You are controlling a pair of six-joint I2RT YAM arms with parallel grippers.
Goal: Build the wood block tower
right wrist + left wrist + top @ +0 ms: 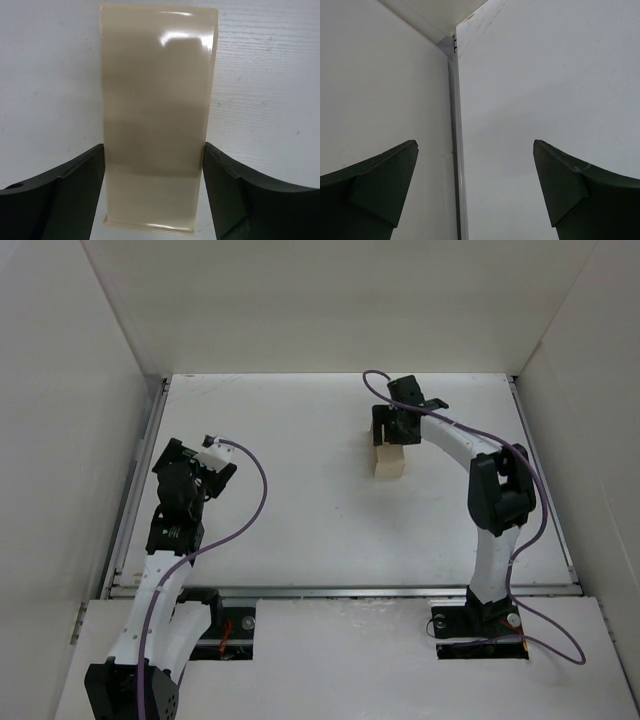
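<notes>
Two grippers checked. Left gripper (475,192), nearer me, at left edge of table (300,530): jaws spread wide, nothing between, facing side wall (380,90). Right gripper (152,195), farther out: jaws pressed on both long sides of cream box (157,100), box lying flat on table. Wood block tower: I cannot find it in any view.

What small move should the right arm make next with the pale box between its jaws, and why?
Probably tighten the right jaws a little. In the right wrist view both fingers seem to touch the long sides of the pale cream box resting on the table; a firm grip is not evident, so lifting now might let it slip.
</notes>
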